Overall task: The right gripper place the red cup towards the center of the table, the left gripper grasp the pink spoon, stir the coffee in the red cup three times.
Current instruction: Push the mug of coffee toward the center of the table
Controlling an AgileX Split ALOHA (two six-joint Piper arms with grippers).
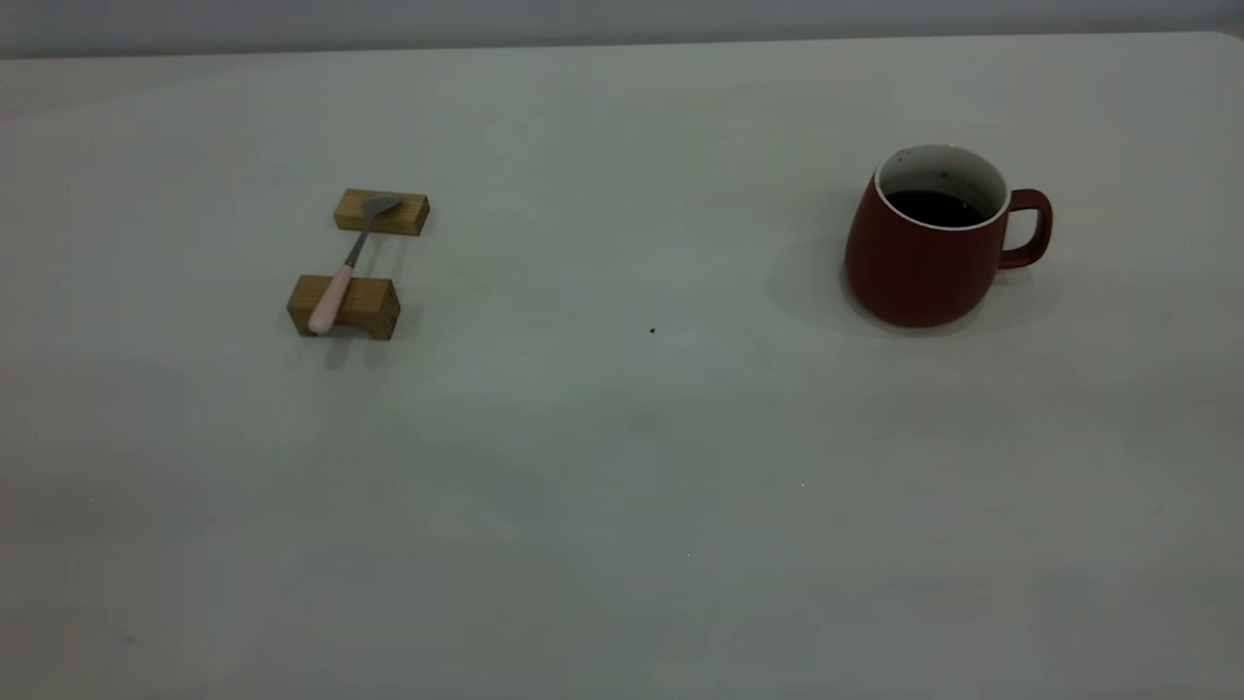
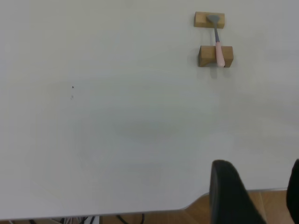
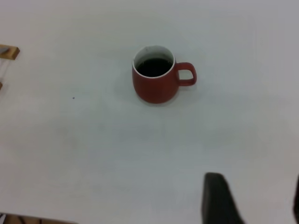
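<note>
On the table (image 1: 622,506), right side: the red cup (image 1: 923,248) stands upright, handle turned toward the right edge, well apart from the spoon.
Coffee (image 1: 935,207): dark and glossy, sitting below the white rim.
Pink spoon (image 1: 348,262): lies across two wooden blocks (image 1: 345,305) on the left side, pink handle on the nearer block, grey bowl on the farther one.
Left gripper (image 2: 254,196): off the table edge, far from the spoon, fingers (image 2: 229,193) spread apart, holding nothing.
Right gripper (image 3: 252,203): back from the cup, fingers (image 3: 217,200) apart, holding nothing.

Red cup (image 1: 923,258) upright at table's (image 1: 622,467) right, holding coffee (image 1: 935,207); pink spoon (image 1: 342,272) left.
</note>
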